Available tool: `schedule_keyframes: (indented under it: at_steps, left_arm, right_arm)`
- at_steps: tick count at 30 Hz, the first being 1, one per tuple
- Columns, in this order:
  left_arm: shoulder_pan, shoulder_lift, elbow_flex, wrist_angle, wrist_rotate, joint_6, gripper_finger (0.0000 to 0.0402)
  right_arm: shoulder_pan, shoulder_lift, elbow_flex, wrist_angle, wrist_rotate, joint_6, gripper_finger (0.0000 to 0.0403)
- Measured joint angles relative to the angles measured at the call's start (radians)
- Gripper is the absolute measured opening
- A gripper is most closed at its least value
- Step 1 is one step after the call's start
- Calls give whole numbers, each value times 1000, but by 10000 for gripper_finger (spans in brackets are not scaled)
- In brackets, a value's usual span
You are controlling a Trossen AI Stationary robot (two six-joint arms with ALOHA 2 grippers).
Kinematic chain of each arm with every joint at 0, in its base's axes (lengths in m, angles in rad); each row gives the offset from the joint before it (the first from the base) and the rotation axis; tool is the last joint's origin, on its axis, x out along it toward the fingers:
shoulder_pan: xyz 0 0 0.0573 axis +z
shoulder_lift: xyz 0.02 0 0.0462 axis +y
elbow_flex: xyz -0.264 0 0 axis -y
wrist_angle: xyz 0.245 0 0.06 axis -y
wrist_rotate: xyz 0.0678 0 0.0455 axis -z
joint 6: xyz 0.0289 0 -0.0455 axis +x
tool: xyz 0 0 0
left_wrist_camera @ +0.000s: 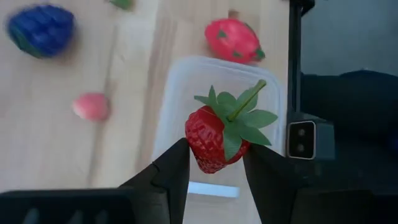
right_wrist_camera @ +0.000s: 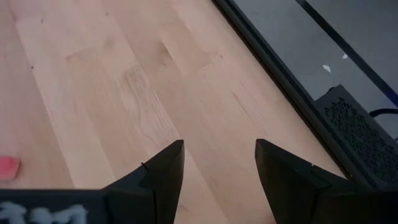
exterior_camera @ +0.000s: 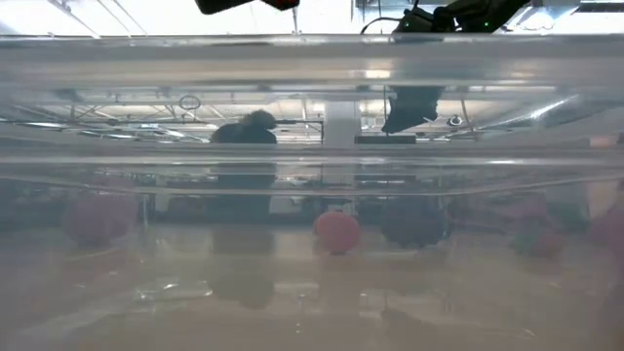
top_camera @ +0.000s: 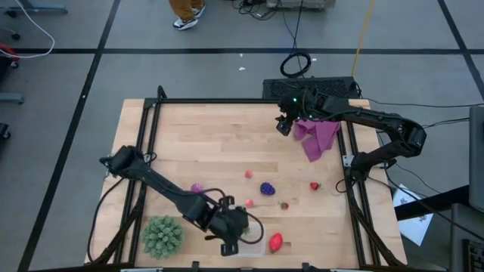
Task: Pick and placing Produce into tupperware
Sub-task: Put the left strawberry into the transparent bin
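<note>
Clear plastic tupperware point(left_wrist_camera: 219, 118) sits at the table's near edge beneath the left gripper point(left_wrist_camera: 216, 163), whose fingers clamp a red strawberry point(left_wrist_camera: 212, 137), its leafy stem tilted away from them. Beyond lie another strawberry point(left_wrist_camera: 233, 39) and the grape bunch point(left_wrist_camera: 41, 29). Far across, the right gripper point(right_wrist_camera: 219, 165) hangs parted and empty beside a purple cloth point(top_camera: 318, 136).

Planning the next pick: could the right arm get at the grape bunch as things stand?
Probably yes. The right tool hangs open over bare wood beside the purple cloth, and nothing stands between it and the grape bunch. The left tool holds a strawberry elsewhere.
</note>
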Motion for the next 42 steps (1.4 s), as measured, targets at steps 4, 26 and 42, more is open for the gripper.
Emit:
schedule_keyframes:
  at_steps: [4, 26, 42]
  left_arm:
    - [-16, 30, 38, -13, 37, -68, 145]
    - [-55, 107, 35, -62, 59, -215, 145]
    - [-24, 151, 36, -47, 77, -207, 145]
  right_arm:
    - [0, 0, 0, -17, 0, 4, 187]
    - [-78, 0, 0, -31, 0, 72, 187]
    - [-75, 0, 0, -31, -4, 71, 187]
